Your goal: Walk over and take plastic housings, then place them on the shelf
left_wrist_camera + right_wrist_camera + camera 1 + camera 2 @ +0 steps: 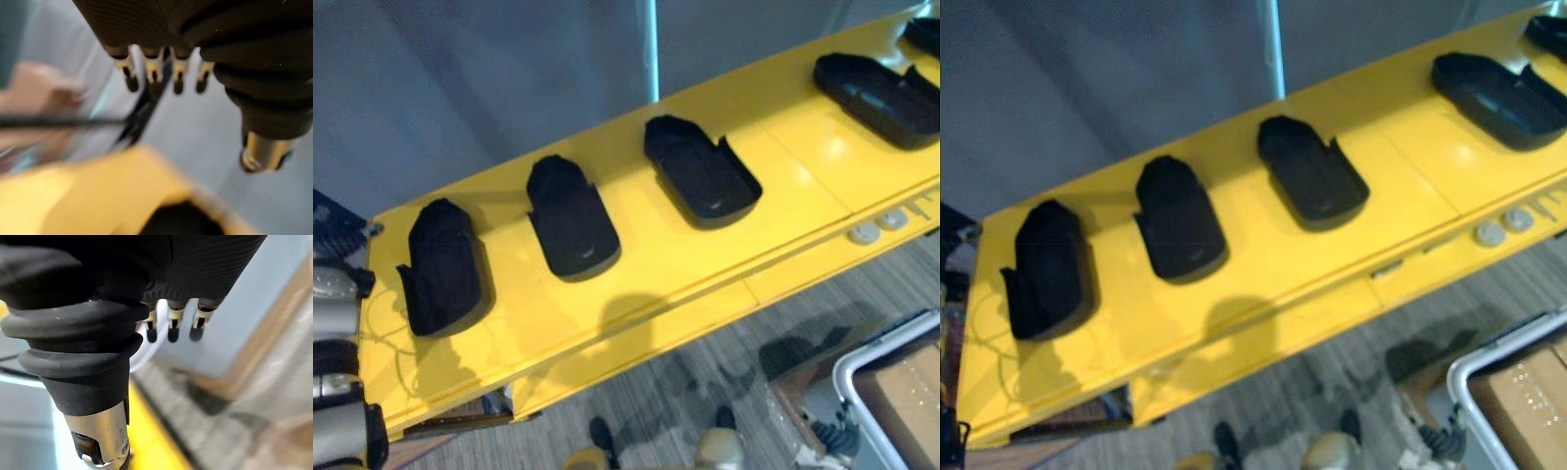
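Note:
Several black plastic housings lie in a row on a long yellow surface (656, 279): one at the left end (445, 266), one beside it (573, 217), one in the middle (700, 171) and one further right (881, 96). My left hand (151, 68) hangs above the left end of the yellow surface, its fingers relaxed and empty; a dark housing (181, 220) shows just below it. My right hand (171, 323) is off the surface over the floor, with relaxed fingers and nothing in it.
A grey wall runs behind the yellow surface. Two small white round things lie on the lower shelf beneath its front edge at the right. On the carpet at lower right stands a white-framed bin with a cardboard box (901, 392).

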